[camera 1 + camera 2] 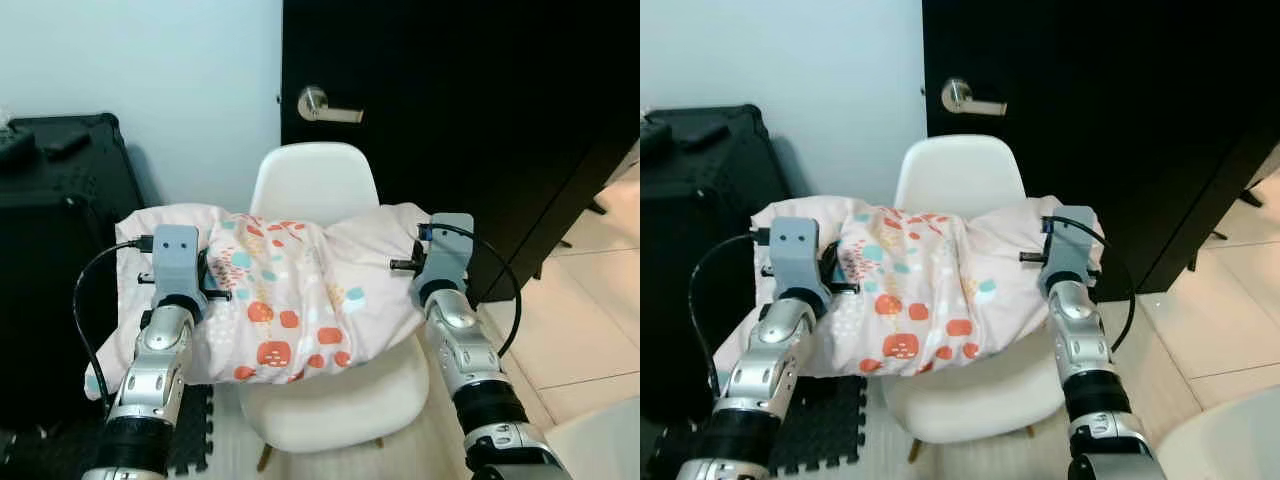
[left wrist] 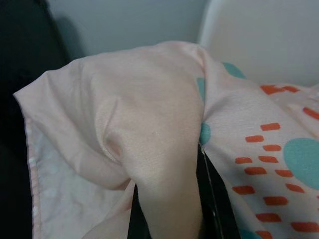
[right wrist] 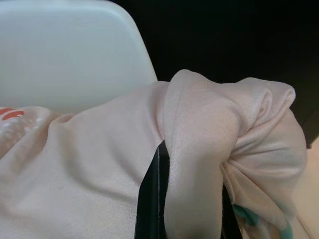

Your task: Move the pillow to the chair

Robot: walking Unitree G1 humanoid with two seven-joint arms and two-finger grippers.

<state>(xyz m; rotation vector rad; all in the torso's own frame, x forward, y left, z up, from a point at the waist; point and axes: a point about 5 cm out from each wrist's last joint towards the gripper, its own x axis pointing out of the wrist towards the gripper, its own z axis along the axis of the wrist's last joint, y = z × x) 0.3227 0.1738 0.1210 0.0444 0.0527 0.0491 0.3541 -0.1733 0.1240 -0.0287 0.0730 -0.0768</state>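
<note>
Both claws are pinched on the pillow (image 1: 290, 300), one per end. Left claw (image 2: 167, 209): black fingers closed on a bunched fold of the pale pink cover, as the left wrist view shows. Right claw (image 3: 187, 199): same thing, fingers clamped either side of a gathered wad at the pillow's right end.

Pillow position: slung between the two arms, in front of the white shell chair (image 1: 315, 185), not yet over it. Its middle sags toward the seat and hides most of it. The underside isn't resting on the seat yet. The pillow is wider than the chair; the left end overhangs toward the black case (image 1: 60, 200) on the robot's left, and the right end sticks out toward the dark door (image 1: 450, 110).

Step, as I read it: carry is still going on, this is not yet the placement phase. Pillow is aligned with the chair, not released.

Next move probably needs:
- bringing the pillow over the seat, then lowering both arms together until the seat takes the weight
- opening both claws at about the same time, so one held end doesn't drag the pillow sideways
- backing the fingers straight out of the folds, since the cloth is wrapped round them and could snag

Risk: the left overhang looks larger, so it may slide off that side once let go. Nudging it toward the backrest first would help.
</note>
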